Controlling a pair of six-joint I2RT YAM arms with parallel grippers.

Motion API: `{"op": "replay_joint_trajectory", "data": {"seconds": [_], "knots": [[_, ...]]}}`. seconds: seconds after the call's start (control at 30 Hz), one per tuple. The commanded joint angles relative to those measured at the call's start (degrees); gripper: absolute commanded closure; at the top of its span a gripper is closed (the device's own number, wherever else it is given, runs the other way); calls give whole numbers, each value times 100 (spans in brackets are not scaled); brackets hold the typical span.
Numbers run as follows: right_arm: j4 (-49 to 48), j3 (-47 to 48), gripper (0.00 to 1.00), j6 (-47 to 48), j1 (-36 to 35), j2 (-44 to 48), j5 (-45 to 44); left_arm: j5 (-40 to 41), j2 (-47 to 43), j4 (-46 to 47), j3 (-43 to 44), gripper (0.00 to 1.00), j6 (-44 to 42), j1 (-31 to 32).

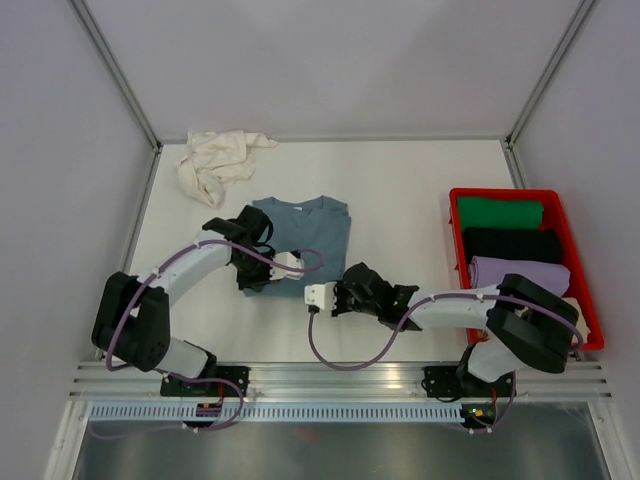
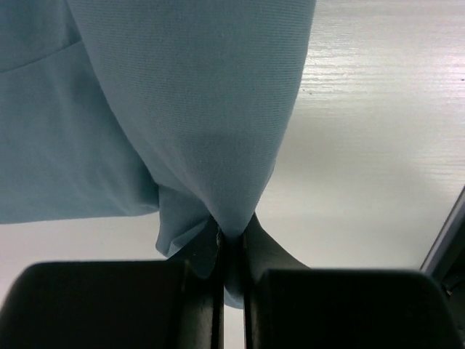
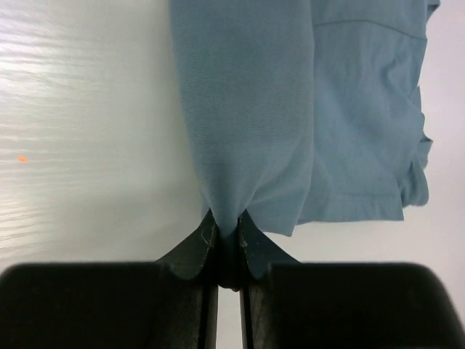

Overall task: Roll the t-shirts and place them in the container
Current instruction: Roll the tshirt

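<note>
The blue shirt [image 1: 310,222] lies folded in the middle of the table. The left gripper [image 2: 231,243] is pinched tight on the shirt's near edge at its 7 o'clock corner, and the cloth rises in a peak from between the fingers. The right gripper [image 3: 227,236] is clamped narrow on the same edge toward 5 o'clock, tenting the fabric likewise. The cream shirt [image 1: 218,162] sits crumpled at 11 o'clock, well apart. At 3 o'clock the crate [image 1: 500,193] holds a green roll [image 1: 500,213], a black roll [image 1: 513,245] and a lilac roll [image 1: 520,273].
</note>
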State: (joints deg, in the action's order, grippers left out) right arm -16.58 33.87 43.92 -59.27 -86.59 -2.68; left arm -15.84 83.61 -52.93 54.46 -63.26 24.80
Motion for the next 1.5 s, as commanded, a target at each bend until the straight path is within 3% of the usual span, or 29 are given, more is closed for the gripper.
{"op": "replay_joint_trajectory", "data": {"seconds": [0.0,0.1,0.17,0.2,0.23,0.37,0.47,0.57,0.77,0.97,1.13,1.17,1.23,1.27,1.33,1.47], "knots": [[943,295,96,-629,11,528,653,-306,-240,-463,214,94,-344,-107],[1488,463,100,-1015,11,722,821,-534,-293,-824,276,92,-450,-159],[1613,507,100,-1078,46,845,1109,-684,-284,-825,267,84,-546,-203],[1536,498,100,-1227,151,880,1198,-728,-258,-746,285,78,-486,-247],[1465,498,100,-1332,213,880,1339,-789,-223,-606,302,65,-389,-317],[1403,630,100,-1886,722,792,1691,-912,-195,-429,505,49,164,-423],[1316,542,100,-1975,855,871,1727,-921,-599,-332,329,27,340,-423],[1070,375,100,-2045,899,959,1814,-939,-618,-53,189,25,665,-423],[1156,480,100,-2124,969,951,2113,-1009,-416,274,48,34,1124,-423],[1306,472,100,-2265,1048,942,2333,-868,-381,239,-242,34,1061,-484],[1901,638,100,-2274,1057,951,2439,-833,-548,125,-330,53,965,-511],[1991,682,100,-2274,1057,933,2482,-877,-539,99,-357,62,948,-511],[2393,823,100,-2169,1057,845,2605,-974,-495,20,-444,72,930,-511],[2544,867,100,-2099,1049,810,2788,-1061,-443,-33,-462,83,930,-511],[3071,1025,100,-1827,1057,793,3079,-1202,-460,-261,-410,97,825,-511],[3704,1297,100,-1747,1057,819,3414,-1790,-732,-1410,-76,98,342,-537]]}}
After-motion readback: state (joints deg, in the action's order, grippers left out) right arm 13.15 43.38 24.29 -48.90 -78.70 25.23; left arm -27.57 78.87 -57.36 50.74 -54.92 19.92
